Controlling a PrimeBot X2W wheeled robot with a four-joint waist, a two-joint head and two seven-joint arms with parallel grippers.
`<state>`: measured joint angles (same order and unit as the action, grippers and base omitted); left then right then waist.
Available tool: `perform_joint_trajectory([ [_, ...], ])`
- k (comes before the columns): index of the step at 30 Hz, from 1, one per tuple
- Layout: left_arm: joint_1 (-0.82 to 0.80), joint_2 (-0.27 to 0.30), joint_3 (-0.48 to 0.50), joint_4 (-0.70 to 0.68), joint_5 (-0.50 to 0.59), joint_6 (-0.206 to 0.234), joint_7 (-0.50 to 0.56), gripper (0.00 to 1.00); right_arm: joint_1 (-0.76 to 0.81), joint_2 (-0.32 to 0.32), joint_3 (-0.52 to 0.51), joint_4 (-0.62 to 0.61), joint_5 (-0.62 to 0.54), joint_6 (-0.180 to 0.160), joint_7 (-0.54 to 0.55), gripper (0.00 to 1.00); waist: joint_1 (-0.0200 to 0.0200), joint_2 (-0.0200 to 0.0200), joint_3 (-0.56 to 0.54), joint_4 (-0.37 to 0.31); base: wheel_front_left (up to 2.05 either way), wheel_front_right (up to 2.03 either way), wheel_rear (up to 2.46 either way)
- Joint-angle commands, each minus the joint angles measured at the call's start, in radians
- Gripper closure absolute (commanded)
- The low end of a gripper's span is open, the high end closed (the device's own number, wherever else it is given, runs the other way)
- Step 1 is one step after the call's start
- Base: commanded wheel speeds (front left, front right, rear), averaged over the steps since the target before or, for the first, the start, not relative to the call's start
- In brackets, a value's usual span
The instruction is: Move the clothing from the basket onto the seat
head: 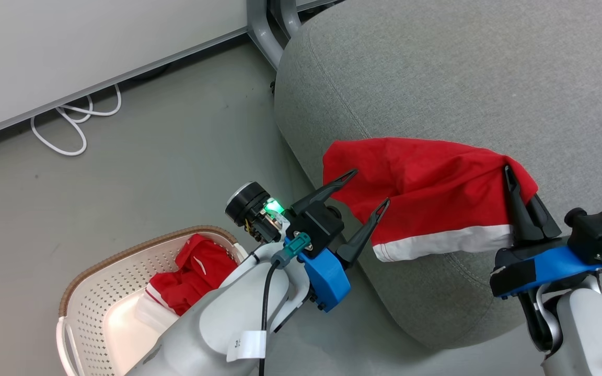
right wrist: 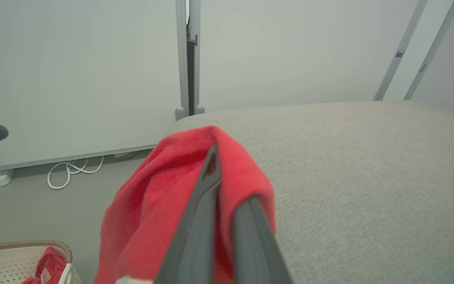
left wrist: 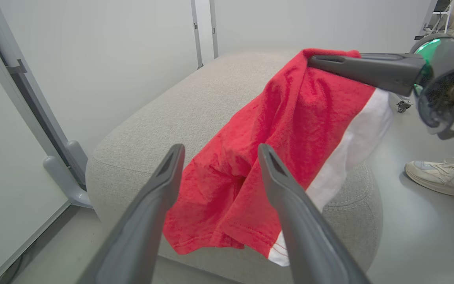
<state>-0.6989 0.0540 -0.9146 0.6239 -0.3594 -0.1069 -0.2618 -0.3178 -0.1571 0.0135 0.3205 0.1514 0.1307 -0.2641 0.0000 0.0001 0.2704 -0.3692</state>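
1 red garment (head: 426, 193) on seat (head: 437, 78) edge, tight in right jaws

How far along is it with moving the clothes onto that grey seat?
About halfway. One red garment is draped over the edge of the seat, but the right claw is shut on it, so it is not released. The left claw hangs open beside it. A second red garment lies in the basket, left to move.

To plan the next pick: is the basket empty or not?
Not empty. A red garment with white trim lies in the basket. A second red garment hangs at the edge of the seat.
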Motion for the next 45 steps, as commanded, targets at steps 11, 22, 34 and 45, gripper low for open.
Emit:
perform_joint_trajectory([
  [11,-0.025,-0.002,-0.006,-0.015,0.002,0.005,-0.005,0.0,-0.036,-0.003,-0.014,-0.026,-0.009,0.0,-0.001,1.0,0.0,-0.0001,0.016,0.013,0.0,0.0,0.0],
  [22,-0.085,0.023,0.005,-0.032,0.03,0.016,-0.005,0.0,-0.26,-0.082,-0.054,-0.106,-0.016,0.0,-0.001,1.0,0.0,-0.0001,0.153,0.042,0.0,0.0,0.0],
  [34,-0.182,0.075,0.011,-0.071,0.071,0.032,0.002,0.0,-0.57,-0.279,-0.273,-0.194,-0.013,0.0,0.0,1.0,0.0,-0.0001,0.345,0.058,0.0,0.0,0.0],
  [45,-0.251,0.104,0.01,-0.118,0.095,0.046,0.018,0.0,-0.64,-0.409,-0.371,-0.003,0.0,0.0,-0.001,1.0,0.0,-0.0001,0.466,0.073,0.0,0.0,0.0],
])
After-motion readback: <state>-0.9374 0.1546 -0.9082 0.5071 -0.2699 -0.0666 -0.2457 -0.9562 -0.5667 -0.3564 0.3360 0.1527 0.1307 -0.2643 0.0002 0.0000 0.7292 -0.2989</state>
